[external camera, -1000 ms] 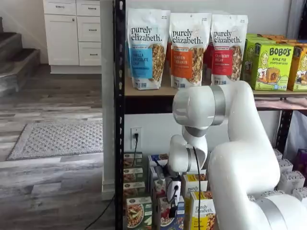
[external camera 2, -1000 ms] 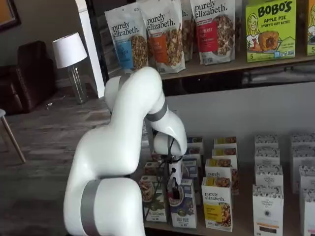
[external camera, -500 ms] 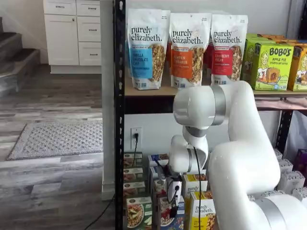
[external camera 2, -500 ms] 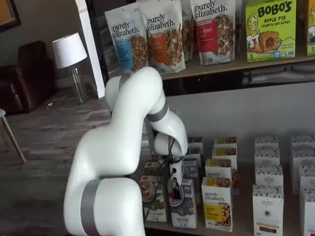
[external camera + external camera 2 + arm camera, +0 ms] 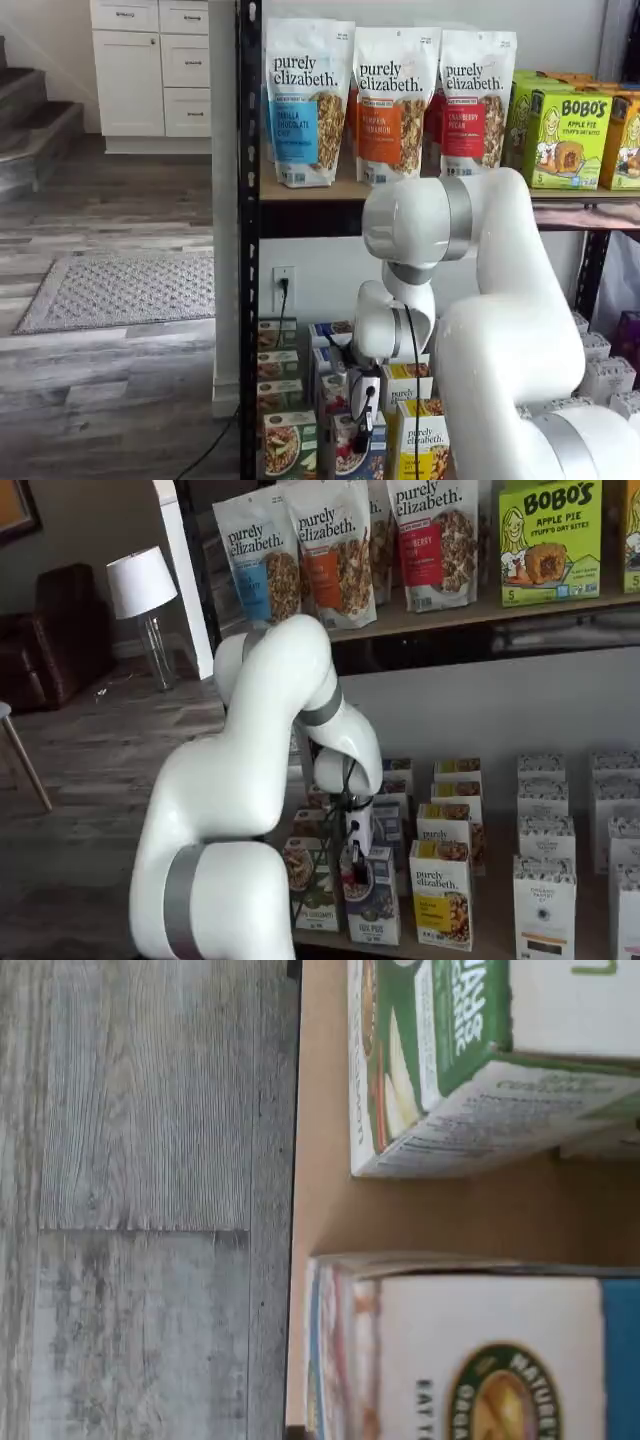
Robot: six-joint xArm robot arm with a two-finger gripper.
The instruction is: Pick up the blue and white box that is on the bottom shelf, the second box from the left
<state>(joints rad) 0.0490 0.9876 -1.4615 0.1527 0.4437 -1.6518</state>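
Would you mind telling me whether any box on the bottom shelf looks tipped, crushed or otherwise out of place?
Nothing stands out. In both shelf views the small cardboard boxes stand upright in tidy rows on the bottom shelf, including the blue and white box under the gripper. No box looks crushed, fallen or spilled.

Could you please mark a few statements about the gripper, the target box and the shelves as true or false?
1. The gripper hangs at the top of the blue and white box. True.
2. The blue and white box lies flat on the floor. False: it stands upright on the bottom shelf.
3. A green-and-white box stands beside it. True.
4. The granola pouches sit on the bottom shelf. False: they stand on the wooden tier above.
5. A yellow-and-white box flanks the other side. True.
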